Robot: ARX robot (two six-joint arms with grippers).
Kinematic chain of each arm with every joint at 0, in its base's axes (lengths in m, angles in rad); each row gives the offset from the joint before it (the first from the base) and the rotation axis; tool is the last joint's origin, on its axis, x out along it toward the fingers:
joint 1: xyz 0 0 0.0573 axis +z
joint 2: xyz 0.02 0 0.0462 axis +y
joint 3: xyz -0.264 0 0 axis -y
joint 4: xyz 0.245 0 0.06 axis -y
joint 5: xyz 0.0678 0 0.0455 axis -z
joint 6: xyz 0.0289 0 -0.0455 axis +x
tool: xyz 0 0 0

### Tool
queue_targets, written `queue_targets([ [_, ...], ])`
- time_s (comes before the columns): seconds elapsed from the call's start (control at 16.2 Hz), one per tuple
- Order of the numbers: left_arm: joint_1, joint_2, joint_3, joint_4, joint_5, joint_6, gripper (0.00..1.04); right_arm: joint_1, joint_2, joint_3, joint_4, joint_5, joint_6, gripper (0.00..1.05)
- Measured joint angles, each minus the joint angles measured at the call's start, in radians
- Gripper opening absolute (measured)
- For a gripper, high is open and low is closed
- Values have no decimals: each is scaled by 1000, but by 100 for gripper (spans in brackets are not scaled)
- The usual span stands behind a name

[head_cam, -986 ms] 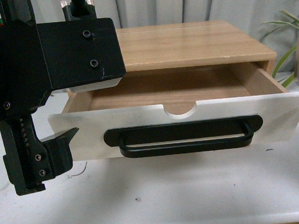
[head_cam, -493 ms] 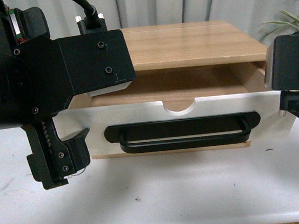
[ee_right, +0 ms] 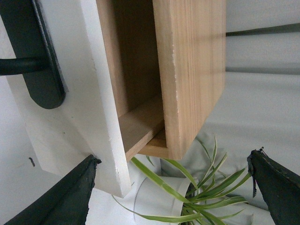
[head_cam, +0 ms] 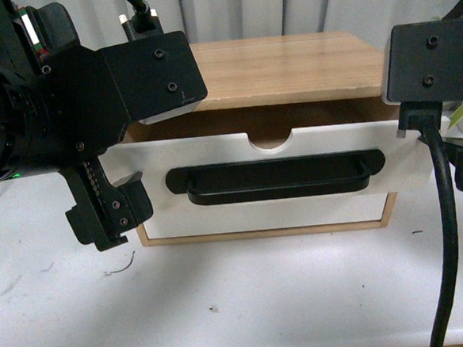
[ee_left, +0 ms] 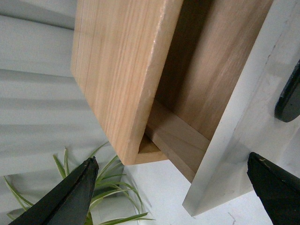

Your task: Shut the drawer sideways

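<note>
The drawer has a white front panel, a long black bar handle and a semicircular notch. It sits in a light wood cabinet and stands about half open, with its inside showing behind the panel. My left gripper is open around the panel's left end, with one finger in front of the panel. My right gripper is open around the panel's right end. The right arm's black body hides that corner in the front view.
The cabinet stands on a white table. A green plant in a white pot stands just right of the cabinet. Its leaves show in the right wrist view. A grey curtain hangs behind. The right arm's black cable hangs in front.
The drawer has slid back from wide open to about half open. Both grippers have moved inward with it. The right arm has come into the front view.
</note>
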Motion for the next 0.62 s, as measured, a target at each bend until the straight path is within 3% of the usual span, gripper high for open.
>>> queue_targets([
  [0.62,11,133,77,101,-35,-21,98,-26,119,111,24,-5,5,98],
])
